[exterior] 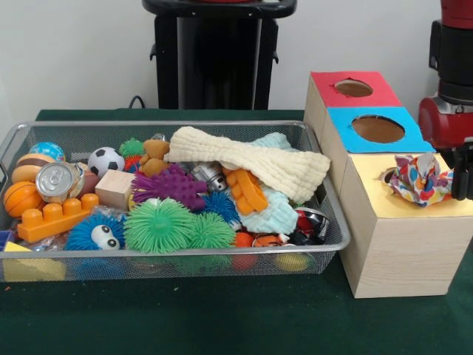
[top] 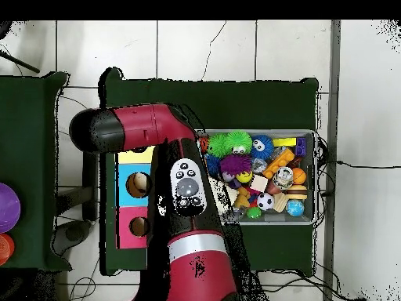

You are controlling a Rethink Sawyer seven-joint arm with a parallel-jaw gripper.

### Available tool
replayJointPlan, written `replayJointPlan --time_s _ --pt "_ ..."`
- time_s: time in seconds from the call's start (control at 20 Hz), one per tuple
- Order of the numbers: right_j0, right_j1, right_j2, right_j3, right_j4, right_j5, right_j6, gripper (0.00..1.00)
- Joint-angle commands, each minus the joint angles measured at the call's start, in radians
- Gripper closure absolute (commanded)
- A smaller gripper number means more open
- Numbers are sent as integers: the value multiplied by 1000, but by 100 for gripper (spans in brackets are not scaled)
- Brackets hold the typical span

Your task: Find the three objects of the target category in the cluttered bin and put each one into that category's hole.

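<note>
Patterned cloth [exterior: 420, 180] lodged in yellow hole [exterior: 389, 175] of wooden box [exterior: 399, 244].
Gripper [exterior: 462, 174] just beside cloth; finger state indeterminate. Mesh bin [exterior: 177, 262] beside box.

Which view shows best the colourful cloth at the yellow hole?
The front view. There the cloth sits bunched in the hole of the yellow box, with its spotted pattern plain. In the overhead view the arm covers most of that box, and the cloth cannot be seen.
</note>
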Motion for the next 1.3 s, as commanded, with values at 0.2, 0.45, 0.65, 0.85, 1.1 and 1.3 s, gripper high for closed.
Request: replayJointPlan --time_s 0.2,0.45,0.65,0.85,1.1,1.3 --pt "-42 30 53 73 -22 -25 17 100" --pt "-42 27 52 80 -31 -45 18 100" --pt "-34 3 38 120 -40 -67 36 100" --pt "-41 6 38 149 -48 -108 42 100" --pt "-41 10 29 176 -51 -145 55 100" --pt "-40 11 25 182 -46 -150 55 100"
